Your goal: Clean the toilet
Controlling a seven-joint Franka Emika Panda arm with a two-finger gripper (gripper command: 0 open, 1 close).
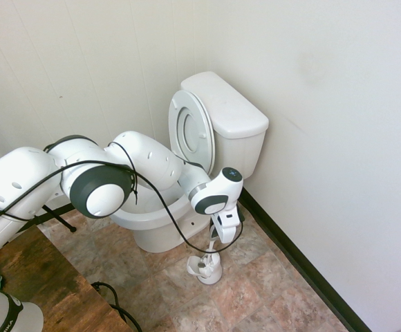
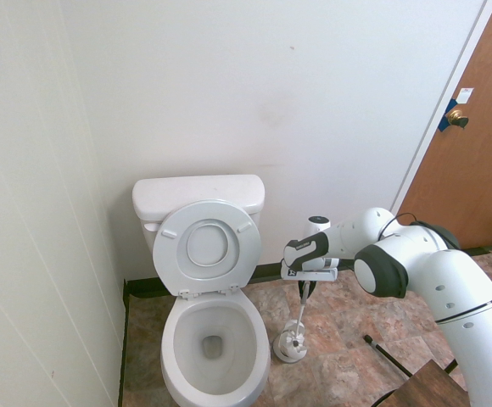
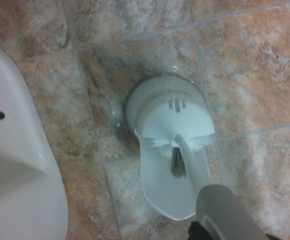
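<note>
The arm reached out low beside the toilet [image 2: 212,339], wrist pointing straight down — the hand [image 2: 304,289] clamped on the handle of the brush [image 2: 299,318], directly above the brush holder [image 2: 290,346] on the floor by the bowl.

Bare tiled floor [image 2: 348,309] lies open on the door side of the brush holder [image 2: 291,345]. On its other side the toilet [image 2: 215,343] bowl stands near, leaving a narrow gap. Raised seat and lid [image 2: 208,248] lean against the tank; bowl mouth unobstructed from above. Wall [image 2: 314,127] closes behind.
</note>
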